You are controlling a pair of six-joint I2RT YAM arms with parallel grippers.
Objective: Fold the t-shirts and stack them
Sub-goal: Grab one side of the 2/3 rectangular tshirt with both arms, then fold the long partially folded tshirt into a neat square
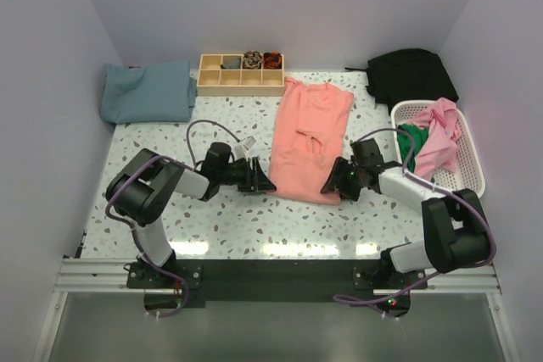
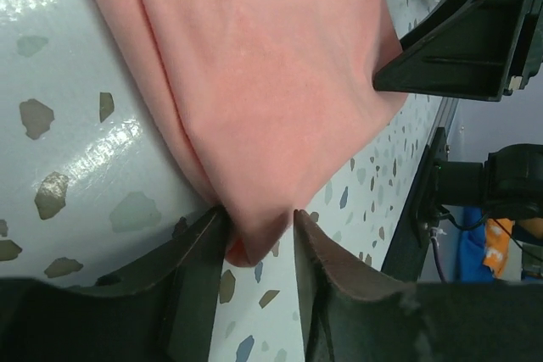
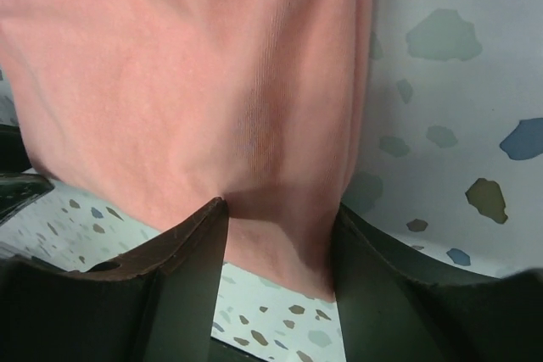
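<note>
At the near hem corners, your left pincer (image 1: 264,182) and right pincer (image 1: 329,186) each close on the pink t-shirt (image 1: 307,137) lying lengthwise on the surface (image 1: 229,218); lift both evenly, keep the hem taut, and pull it toward the near table edge.

Matt pink cloth t-shirt (image 1: 307,137), glossy speckled table (image 1: 237,218) — wooden tray (image 1: 240,89)

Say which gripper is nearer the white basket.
Right. The right gripper is closing on the salmon t-shirt at the corner nearest the white basket; the left gripper at its other near corner.
</note>
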